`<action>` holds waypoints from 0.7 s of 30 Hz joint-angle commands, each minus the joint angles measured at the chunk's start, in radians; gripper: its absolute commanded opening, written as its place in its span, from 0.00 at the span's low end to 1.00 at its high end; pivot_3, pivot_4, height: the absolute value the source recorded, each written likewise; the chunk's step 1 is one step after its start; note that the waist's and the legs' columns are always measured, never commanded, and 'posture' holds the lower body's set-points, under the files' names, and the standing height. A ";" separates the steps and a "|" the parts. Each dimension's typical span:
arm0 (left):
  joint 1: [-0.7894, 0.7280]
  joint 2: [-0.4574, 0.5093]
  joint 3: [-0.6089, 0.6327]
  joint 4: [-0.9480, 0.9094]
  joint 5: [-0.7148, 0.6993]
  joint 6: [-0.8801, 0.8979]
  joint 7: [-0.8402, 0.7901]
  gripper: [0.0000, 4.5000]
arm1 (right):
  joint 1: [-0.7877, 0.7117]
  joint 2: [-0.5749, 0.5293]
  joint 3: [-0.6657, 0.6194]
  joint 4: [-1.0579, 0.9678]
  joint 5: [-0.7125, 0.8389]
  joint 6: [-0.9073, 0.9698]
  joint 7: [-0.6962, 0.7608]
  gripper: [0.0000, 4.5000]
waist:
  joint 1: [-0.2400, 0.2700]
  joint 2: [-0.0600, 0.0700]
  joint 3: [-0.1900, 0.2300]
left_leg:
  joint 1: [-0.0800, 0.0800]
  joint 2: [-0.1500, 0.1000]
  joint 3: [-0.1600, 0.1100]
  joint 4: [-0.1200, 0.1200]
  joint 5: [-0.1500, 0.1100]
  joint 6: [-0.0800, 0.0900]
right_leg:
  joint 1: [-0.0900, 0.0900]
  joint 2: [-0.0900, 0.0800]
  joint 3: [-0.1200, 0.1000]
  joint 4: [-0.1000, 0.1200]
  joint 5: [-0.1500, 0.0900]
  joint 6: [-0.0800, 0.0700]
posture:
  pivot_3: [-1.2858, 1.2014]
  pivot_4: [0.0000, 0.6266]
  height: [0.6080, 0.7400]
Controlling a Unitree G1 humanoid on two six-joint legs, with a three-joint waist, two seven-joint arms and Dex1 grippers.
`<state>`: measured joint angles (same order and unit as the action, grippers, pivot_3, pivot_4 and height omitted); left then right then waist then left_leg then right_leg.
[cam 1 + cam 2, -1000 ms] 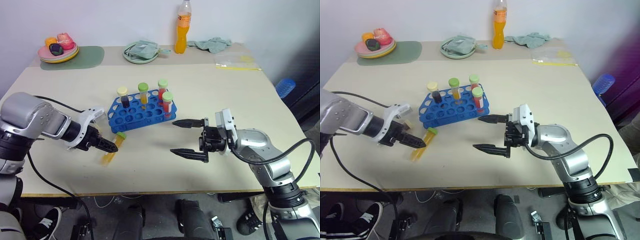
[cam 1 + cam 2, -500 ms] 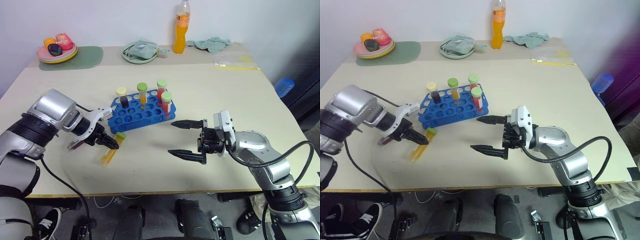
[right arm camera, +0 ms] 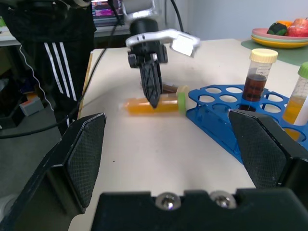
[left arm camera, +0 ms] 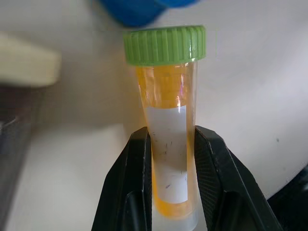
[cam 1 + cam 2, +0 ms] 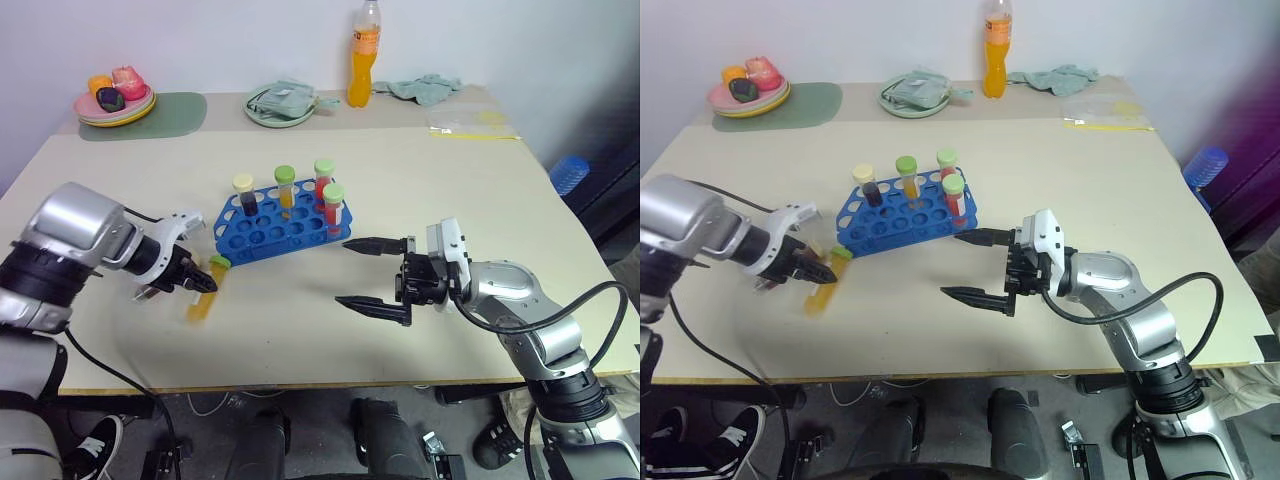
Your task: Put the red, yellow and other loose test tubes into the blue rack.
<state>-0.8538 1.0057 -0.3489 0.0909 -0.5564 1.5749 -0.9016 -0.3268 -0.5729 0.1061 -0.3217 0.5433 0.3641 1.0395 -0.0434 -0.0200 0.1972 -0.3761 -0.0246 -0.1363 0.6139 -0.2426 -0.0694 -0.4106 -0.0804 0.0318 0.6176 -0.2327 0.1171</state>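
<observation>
Clear glossy plastic tube (image 4: 169, 144) with ribbed green plastic cap (image 4: 164, 45); white paper label (image 4: 168, 154), scuffed; matt black fingers (image 4: 132, 187); glossy blue plastic rack (image 5: 283, 222); smooth matt table (image 5: 450, 190); crumpled cloth (image 5: 425, 88); clear plastic bottle (image 5: 366, 55).

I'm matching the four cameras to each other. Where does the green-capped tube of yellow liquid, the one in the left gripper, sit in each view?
Left eye view: yellow tube, left of the blue rack.
Right eye view, same spot.
Left wrist view: centre, between the left gripper fingers.
Right wrist view, lying beside the rack.
Shared landmark: the blue rack.
</observation>
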 commanded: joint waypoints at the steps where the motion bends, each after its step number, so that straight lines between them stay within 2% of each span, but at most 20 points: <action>1: 0.129 0.005 0.208 -0.250 0.001 -0.059 0.099 0.15 | -0.003 -0.013 -0.030 -0.025 0.002 -0.018 0.004 1.00 | 0.001 0.000 0.000 | 0.000 0.000 0.000 0.000 0.000 0.000 | 0.000 -0.001 0.000 0.000 0.000 0.000 | 0.52 0.24 1.00; 4: 0.326 -0.036 0.369 -0.479 0.011 -0.345 0.112 0.15 | -0.004 -0.017 -0.045 -0.019 0.002 -0.018 0.000 1.00 | 0.004 0.000 0.000 | 0.000 0.000 0.000 0.000 0.000 0.000 | 0.000 -0.001 0.000 0.000 0.002 -0.004 | 0.52 0.24 1.00; 6: 0.389 -0.196 0.530 -0.536 -0.019 -0.392 0.219 0.15 | -0.008 -0.020 -0.051 -0.006 -0.016 -0.033 -0.003 1.00 | 0.013 0.001 0.000 | 0.000 0.000 0.000 0.001 0.000 0.000 | 0.000 -0.001 0.000 -0.001 0.002 -0.007 | 0.52 0.24 1.00; 8: 0.478 -0.284 0.601 -0.611 0.005 -0.518 0.269 0.15 | -0.015 -0.013 -0.067 0.003 -0.018 -0.025 -0.029 1.00 | 0.025 -0.002 -0.001 | 0.000 0.000 0.000 0.002 0.000 -0.001 | 0.001 -0.001 0.000 -0.002 0.001 -0.008 | 0.52 0.24 1.00; 10: 0.530 -0.356 0.647 -0.659 -0.010 -0.571 0.306 0.15 | -0.016 -0.009 -0.079 0.007 -0.016 -0.020 -0.045 1.00 | 0.026 -0.001 -0.001 | 0.001 0.000 0.001 0.002 0.000 -0.001 | 0.002 -0.001 0.000 -0.002 0.002 -0.009 | 0.52 0.24 1.00; 13: 0.586 -0.395 0.632 -0.705 0.051 -0.701 0.357 0.15 | -0.013 -0.015 -0.081 0.016 -0.024 -0.033 -0.040 1.00 | 0.029 -0.001 -0.001 | 0.001 0.000 0.001 0.002 0.000 -0.001 | 0.002 -0.001 0.001 -0.003 0.002 -0.009 | 0.52 0.24 1.00; 15: 0.595 -0.430 0.589 -0.685 0.125 -0.868 0.372 0.15 | -0.012 -0.023 -0.084 0.032 -0.034 -0.045 -0.032 1.00 | 0.032 -0.001 -0.001 | 0.001 0.000 0.001 0.002 0.000 -0.001 | 0.003 -0.001 0.001 -0.003 0.002 -0.009 | 0.52 0.24 1.00; 21: 0.541 -0.582 0.433 -0.468 0.363 -1.303 0.476 0.15 | 0.011 -0.074 -0.113 0.039 -0.009 -0.029 0.009 1.00 | 0.035 -0.001 -0.001 | 0.001 -0.001 0.002 0.003 0.000 -0.001 | 0.004 -0.001 0.001 -0.004 0.002 -0.009 | 0.52 0.24 1.00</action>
<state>-0.2851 0.4389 0.1162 -0.4058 -0.2618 0.4019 -0.4503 -0.3179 -0.6302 0.0292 -0.2592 0.5162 0.3395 1.0385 -0.0087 -0.0211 0.1958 -0.3751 -0.0256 -0.1347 0.6166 -0.2425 -0.0699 -0.4065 -0.0818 0.0326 0.6132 -0.2304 0.1082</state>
